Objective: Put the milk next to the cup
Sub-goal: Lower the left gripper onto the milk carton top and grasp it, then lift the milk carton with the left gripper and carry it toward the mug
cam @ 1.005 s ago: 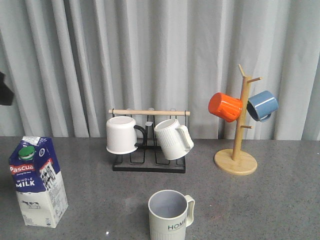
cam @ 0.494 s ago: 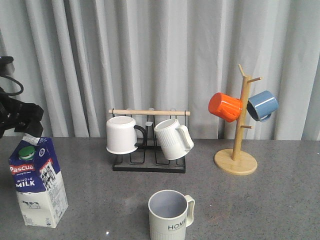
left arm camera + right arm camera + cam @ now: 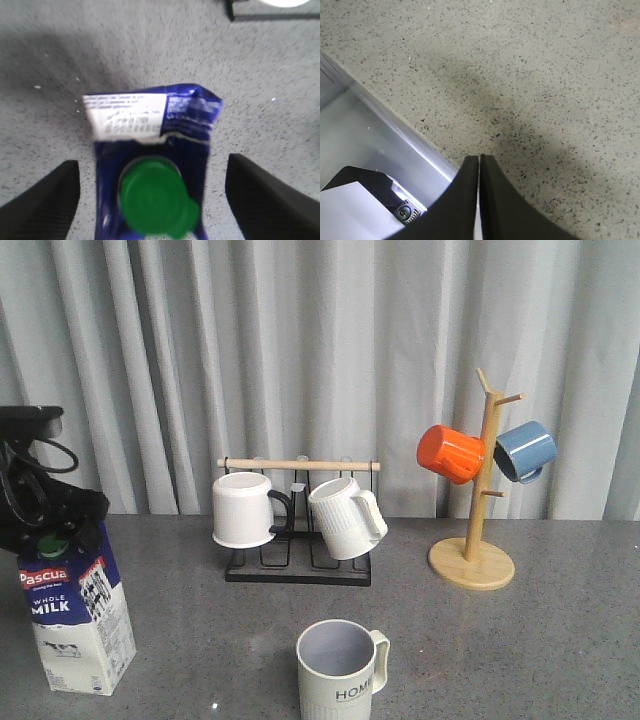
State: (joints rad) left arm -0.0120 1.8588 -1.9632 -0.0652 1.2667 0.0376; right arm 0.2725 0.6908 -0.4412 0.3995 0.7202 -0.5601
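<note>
The milk (image 3: 78,615) is a tall blue-and-white carton with a green cap, standing upright at the table's front left. My left gripper (image 3: 48,525) hangs just over its top, open. In the left wrist view the carton's top and green cap (image 3: 152,197) sit between the two black fingers (image 3: 45,200), which stand wide apart on either side without touching. The cup (image 3: 340,672), pale grey-green with "HOME" lettering, stands at the front centre, handle to the right. My right gripper (image 3: 479,162) is shut and empty over bare table; it does not show in the front view.
A black rack (image 3: 298,570) with a wooden bar holds a white mug with a black handle (image 3: 245,510) and a ribbed white mug (image 3: 345,518) at the back centre. A wooden mug tree (image 3: 472,562) carries an orange mug (image 3: 450,453) and a blue mug (image 3: 524,450) at the back right.
My left arm has come in from the left edge and moved down and rightward until the open gripper hangs over the milk's top. The milk and cup have not moved.
</note>
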